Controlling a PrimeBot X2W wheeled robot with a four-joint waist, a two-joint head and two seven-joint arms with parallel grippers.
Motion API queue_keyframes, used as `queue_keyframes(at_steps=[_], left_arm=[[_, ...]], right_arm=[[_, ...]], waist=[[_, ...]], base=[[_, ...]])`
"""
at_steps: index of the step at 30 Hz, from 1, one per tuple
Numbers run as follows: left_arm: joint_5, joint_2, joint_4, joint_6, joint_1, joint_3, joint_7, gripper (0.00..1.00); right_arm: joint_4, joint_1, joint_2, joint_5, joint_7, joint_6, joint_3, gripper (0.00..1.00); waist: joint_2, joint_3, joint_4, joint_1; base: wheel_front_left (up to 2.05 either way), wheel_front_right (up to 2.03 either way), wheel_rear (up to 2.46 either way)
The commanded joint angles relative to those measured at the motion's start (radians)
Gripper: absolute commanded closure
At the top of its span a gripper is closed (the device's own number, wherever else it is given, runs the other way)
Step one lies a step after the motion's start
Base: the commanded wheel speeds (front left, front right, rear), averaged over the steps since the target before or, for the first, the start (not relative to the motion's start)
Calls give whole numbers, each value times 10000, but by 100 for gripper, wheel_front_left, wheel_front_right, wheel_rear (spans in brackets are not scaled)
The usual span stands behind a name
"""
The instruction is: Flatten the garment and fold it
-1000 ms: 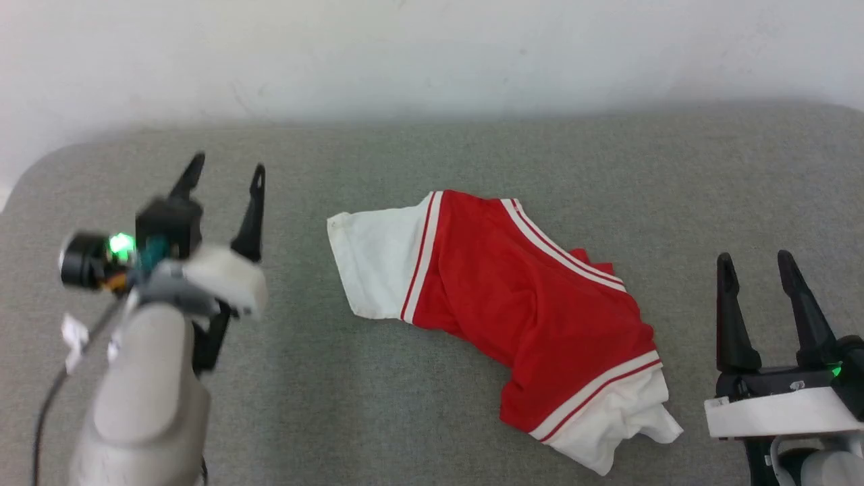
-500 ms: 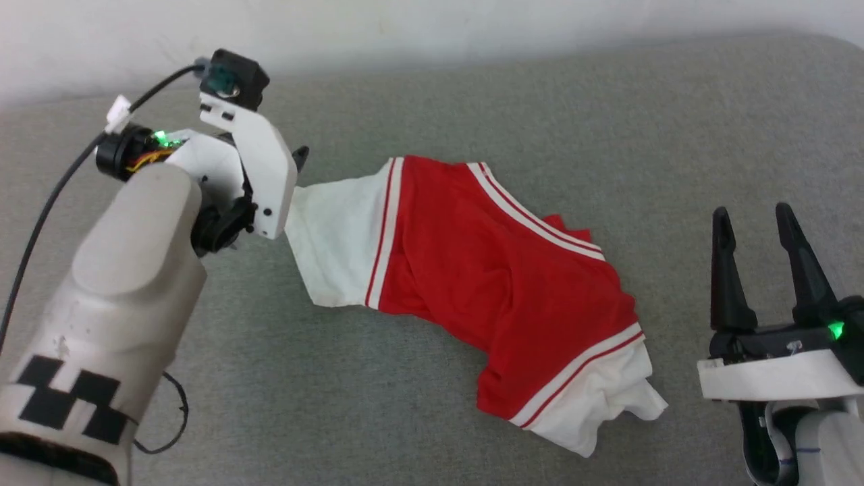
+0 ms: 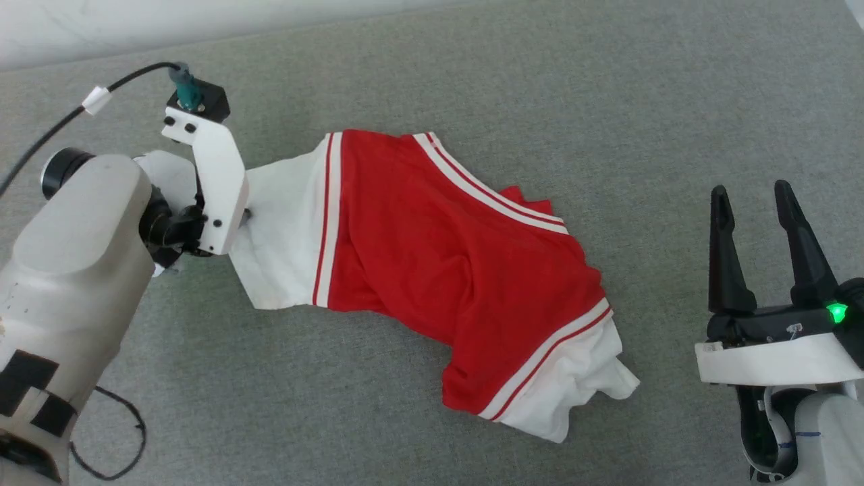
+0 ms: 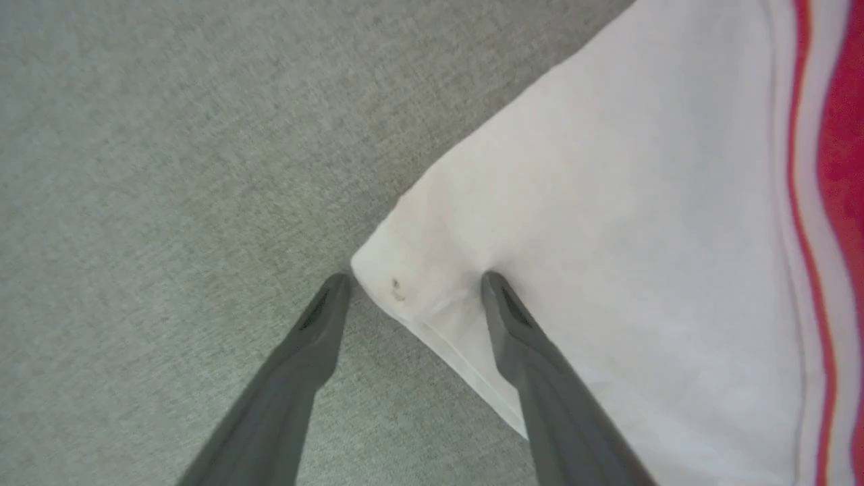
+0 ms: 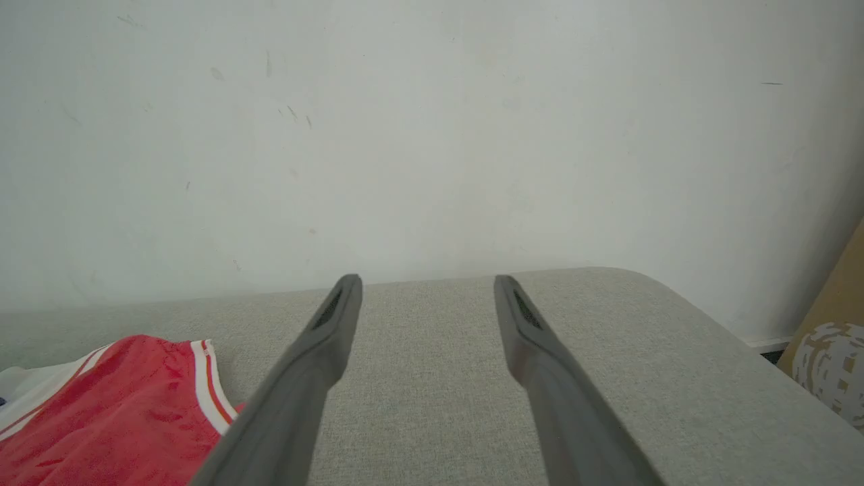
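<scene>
The garment [image 3: 445, 270] lies crumpled & skewed mid-bench [image 3: 607, 101]. Its white sleeve corner sits between the spread fingers of the left gripper [image 4: 412, 283], nothing pinched yet, while the right gripper [image 3: 749, 192] is spread too, empty, well off to the other side. Risk: w/ one finger just off the hem, closing may catch only a thin edge or 1 layer, so the cloth slips out on the pull or the whole heap drags. Vs 1 s ago: left gripper was up & clear of the sleeve, now down at it; head cam has tilted, garment prob. unmoved.
</scene>
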Motion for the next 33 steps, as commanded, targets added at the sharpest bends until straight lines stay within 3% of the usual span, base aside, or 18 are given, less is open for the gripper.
queue_keyframes(at_steps=[1, 2, 3, 4, 8, 12, 14, 19, 23, 24, 25, 29, 33], left_arm=[[-216, -73, 53, -68, 266, -407, 128, 0], [-314, -60, 18, -68, 303, -565, 152, 0], [-403, -33, -39, -68, 311, -717, 143, 58], [-498, 12, -131, -68, 300, -864, 102, 100], [-903, 374, -859, -68, 123, -1355, -546, 100], [-1345, 1192, -1250, -68, 203, -1551, -1134, 100], [-1487, 1671, -1000, -68, 360, -1532, -1270, 100], [-1746, 2162, -271, 140, 946, -1380, -1474, 100], [-1975, 2160, 280, 260, 1485, -1240, -1983, 100], [-1985, 2070, 354, 281, 1572, -1201, -2259, 67], [-1981, 1965, 401, 297, 1643, -1145, -2633, 0], [-1705, 1671, 488, 491, 1807, -823, -4900, 0], [-1327, 1521, 405, 1102, 2204, -312, -8046, 0]], right_arm=[[13, -222, 17, 58, -47, -7, 17, 0], [22, -222, 17, 46, -47, -7, -1, 0], [35, -216, 17, 27, -47, -7, -26, 0], [45, -211, 17, -6, -47, -7, -37, 0], [55, -93, 17, -132, -47, -7, -170, 0], [76, 90, 17, -233, -47, -7, -277, 0], [95, 161, 17, -271, -47, -7, -272, 0], [109, 209, 17, -321, -47, -7, -211, 0], [148, 229, 17, -380, -47, -7, -184, 0], [169, 246, 17, -404, -47, -7, -192, 0], [193, 266, 17, -448, -47, -7, -190, 0], [213, 191, 17, -831, -47, -7, -89, 0], [117, -130, 17, -1486, -47, -7, 37, 0]], waist=[[0, 175, -171, 1], [0, 159, -149, 1], [0, 128, -114, 1], [0, 83, -76, 1], [0, -227, 203, 1], [0, -591, 526, 1], [0, -719, 656, 1], [0, -818, 774, 1], [0, -865, 824, 1], [0, -907, 848, 1], [0, -960, 873, 1], [0, -1305, 917, 1], [0, -1744, 942, 1]], base=[[0, 0, 0], [0, 0, 0], [0, 0, 0], [0, 0, 0], [0, 0, 0], [0, 0, 0], [0, 0, 0], [0, 0, 0], [0, 0, 0], [0, 0, 0], [0, 0, 0], [0, 0, 0], [0, 0, 0]])
